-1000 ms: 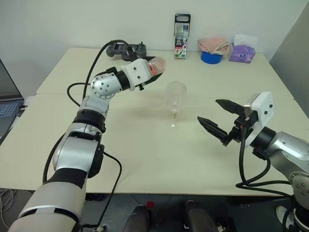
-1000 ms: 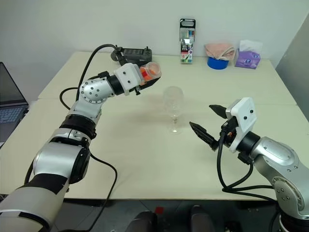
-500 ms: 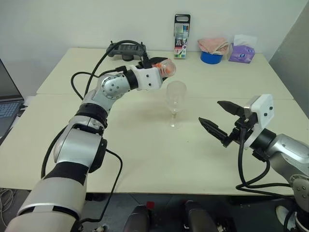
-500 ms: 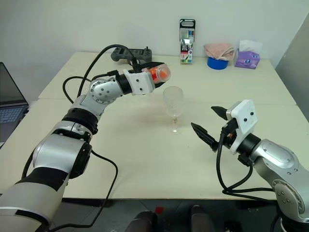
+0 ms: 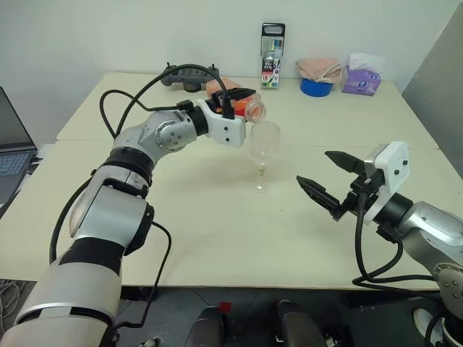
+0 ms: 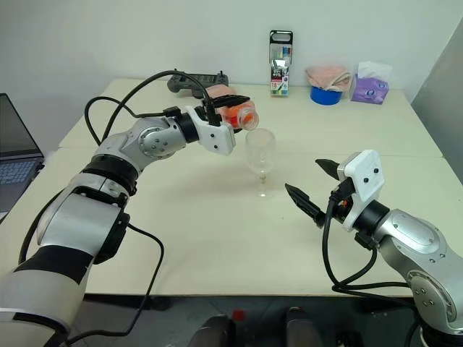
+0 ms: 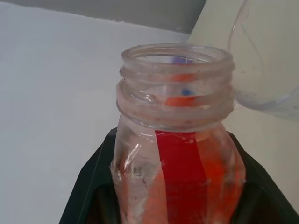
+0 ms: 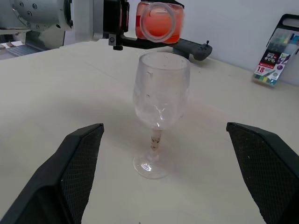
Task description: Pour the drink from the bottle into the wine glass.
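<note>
Two cream tables [image 5: 217, 238] pushed together against a plain white wall [image 5: 108, 32]; grey panel [image 5: 441, 72] at right; laptop [image 5: 11, 155] on a desk at left.

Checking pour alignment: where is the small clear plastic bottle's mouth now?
The small clear plastic bottle lies tipped in the left hand, its open mouth just above the clear stemmed wine glass, rim's left side, mid-table.

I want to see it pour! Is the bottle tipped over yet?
Yes, tipped. The bottle lies nearly sideways in the left pincer, open mouth just above the wine glass rim. No drink falling yet.
</note>
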Robot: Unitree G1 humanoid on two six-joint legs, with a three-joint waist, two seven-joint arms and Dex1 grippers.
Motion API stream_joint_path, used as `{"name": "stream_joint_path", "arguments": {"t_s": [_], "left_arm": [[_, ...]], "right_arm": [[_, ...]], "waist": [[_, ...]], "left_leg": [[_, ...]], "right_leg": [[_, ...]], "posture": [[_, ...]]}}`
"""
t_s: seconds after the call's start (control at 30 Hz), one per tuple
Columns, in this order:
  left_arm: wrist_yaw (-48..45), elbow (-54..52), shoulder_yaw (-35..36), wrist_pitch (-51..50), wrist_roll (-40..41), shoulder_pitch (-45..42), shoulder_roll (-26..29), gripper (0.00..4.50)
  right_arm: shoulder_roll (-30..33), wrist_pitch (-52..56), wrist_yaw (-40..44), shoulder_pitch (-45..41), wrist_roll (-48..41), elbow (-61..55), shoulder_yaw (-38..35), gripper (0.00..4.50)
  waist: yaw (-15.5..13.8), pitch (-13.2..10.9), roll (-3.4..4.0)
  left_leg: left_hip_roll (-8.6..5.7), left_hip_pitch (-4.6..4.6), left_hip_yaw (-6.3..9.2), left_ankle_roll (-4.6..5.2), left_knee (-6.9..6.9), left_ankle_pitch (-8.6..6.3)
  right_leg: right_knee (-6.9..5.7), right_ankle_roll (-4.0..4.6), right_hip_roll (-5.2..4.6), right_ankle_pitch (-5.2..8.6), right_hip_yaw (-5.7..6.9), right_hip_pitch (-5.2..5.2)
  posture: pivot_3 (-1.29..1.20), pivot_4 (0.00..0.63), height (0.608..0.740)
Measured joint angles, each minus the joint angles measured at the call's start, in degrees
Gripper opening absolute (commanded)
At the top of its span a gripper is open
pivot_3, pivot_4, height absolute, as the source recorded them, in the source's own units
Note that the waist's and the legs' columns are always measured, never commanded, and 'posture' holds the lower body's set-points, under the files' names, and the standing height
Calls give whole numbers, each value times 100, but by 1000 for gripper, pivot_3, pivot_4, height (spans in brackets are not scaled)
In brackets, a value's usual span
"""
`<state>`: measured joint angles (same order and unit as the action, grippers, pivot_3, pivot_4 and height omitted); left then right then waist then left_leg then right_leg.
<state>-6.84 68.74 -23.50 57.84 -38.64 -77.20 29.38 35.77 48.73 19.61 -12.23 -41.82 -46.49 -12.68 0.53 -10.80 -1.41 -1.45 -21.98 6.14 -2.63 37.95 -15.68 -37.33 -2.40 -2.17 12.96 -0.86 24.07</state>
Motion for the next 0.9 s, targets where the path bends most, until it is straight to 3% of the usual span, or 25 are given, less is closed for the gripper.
{"name": "stream_joint_path", "arguments": {"t_s": [0.37,0.9], "left_arm": [[955,9,-451,110,-609,-185,167,1922],[828,145,-468,54,-622,-185,183,1922]], "right_arm": [[12,38,-109,1,-54,-97,33,4500],[142,49,-105,25,-215,-112,35,4500]], "waist": [[0,0,0],[0,0,0]], "left_leg": [[0,3,-5,0,5,1],[0,10,-5,0,14,1]], "right_leg": [[-12,-4,0,-1,-5,1],[-40,-6,0,1,-6,2]], "posture": [[0,150,740],[0,150,740]]}}
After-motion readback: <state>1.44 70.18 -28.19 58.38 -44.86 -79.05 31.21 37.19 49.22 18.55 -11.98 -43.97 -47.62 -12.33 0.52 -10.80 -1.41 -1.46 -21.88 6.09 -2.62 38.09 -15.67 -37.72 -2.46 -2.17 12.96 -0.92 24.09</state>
